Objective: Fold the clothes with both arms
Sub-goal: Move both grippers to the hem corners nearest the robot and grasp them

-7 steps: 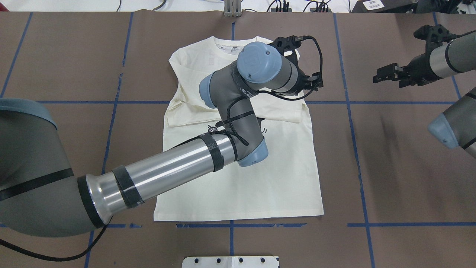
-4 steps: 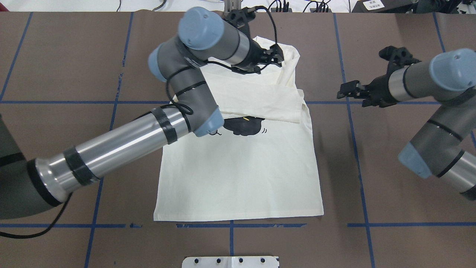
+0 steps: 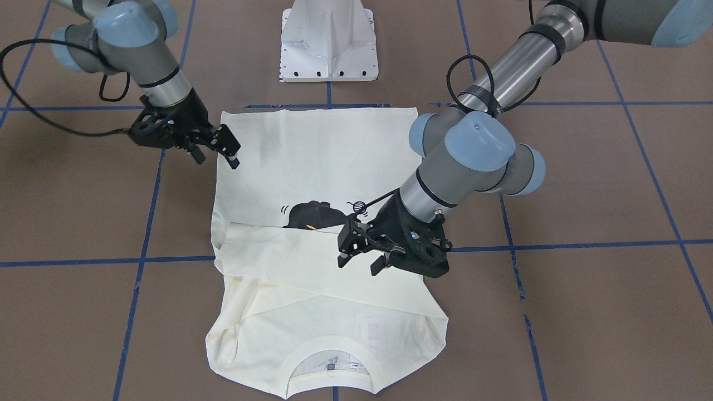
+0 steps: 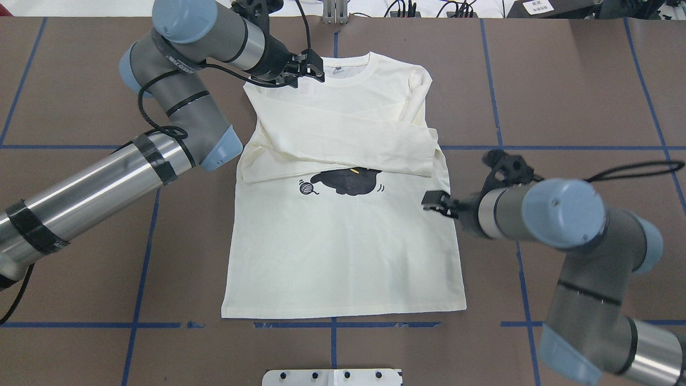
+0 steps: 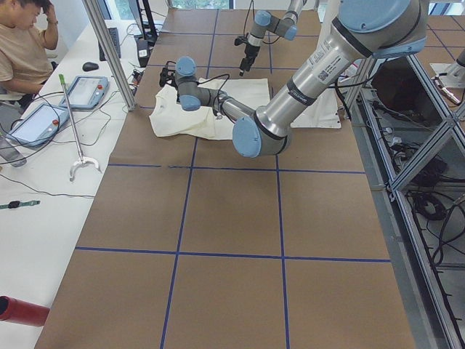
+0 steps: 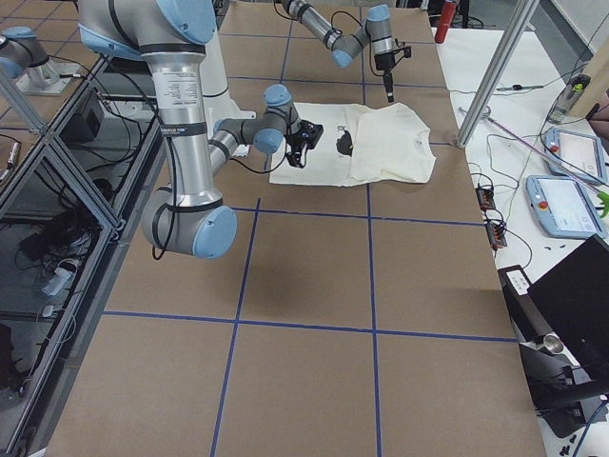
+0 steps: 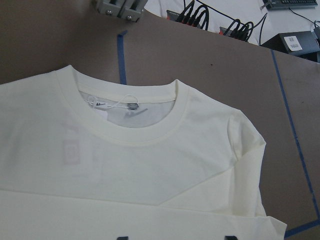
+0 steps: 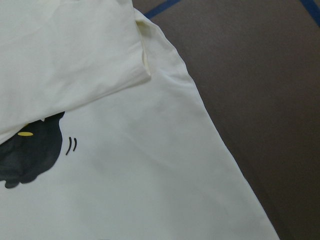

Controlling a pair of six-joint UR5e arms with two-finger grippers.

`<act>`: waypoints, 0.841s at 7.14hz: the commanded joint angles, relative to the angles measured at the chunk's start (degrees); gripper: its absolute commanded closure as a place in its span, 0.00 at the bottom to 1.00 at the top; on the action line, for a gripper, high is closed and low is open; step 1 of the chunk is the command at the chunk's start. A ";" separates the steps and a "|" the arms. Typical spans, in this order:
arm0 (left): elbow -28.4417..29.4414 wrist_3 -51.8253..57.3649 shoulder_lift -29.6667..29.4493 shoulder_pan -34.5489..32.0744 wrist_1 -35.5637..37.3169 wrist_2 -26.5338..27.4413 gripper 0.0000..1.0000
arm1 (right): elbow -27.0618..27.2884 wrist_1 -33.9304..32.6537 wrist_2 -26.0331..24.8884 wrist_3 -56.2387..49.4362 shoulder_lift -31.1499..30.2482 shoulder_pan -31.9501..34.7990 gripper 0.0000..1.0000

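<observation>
Cream shirt [image 4: 343, 257] is lying flat, sleeves crossed. Left gripper [image 3: 359, 266] is hovering near the collar, jaws apart and empty. Right gripper [image 3: 216, 160] is hovering at the side edge, also spread.

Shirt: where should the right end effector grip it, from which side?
Likely the shirt's bottom right hem corner, approached from the table on the robot's right: that corner lies flat and exposed, and the right end effector is moving towards it.

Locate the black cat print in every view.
Front-facing: cat print centre, above folded sleeve.
Overhead: centre, below sleeve.
Exterior left: cannot tell.
Exterior right: dark patch mid-shirt.
Left wrist: not in it.
Right wrist: lower left.
Shared landmark: the sleeve edge overlapping it.
</observation>
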 commanded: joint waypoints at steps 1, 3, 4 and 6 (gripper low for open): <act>-0.25 0.92 2.22 -0.36 -0.17 0.03 0.29 | 2.76 -7.09 -10.96 9.69 -2.20 -11.53 0.12; -3.40 0.40 4.68 -0.36 -0.17 0.03 0.29 | 2.59 -6.92 -10.81 12.42 -6.77 -13.75 0.15; -3.42 0.40 4.95 -0.36 -0.26 0.03 0.29 | 2.24 -6.92 -10.80 12.60 -6.70 -13.84 0.18; -3.51 0.31 4.95 -0.36 -0.52 0.03 0.29 | 1.97 -6.92 -10.80 12.87 -6.69 -13.93 0.35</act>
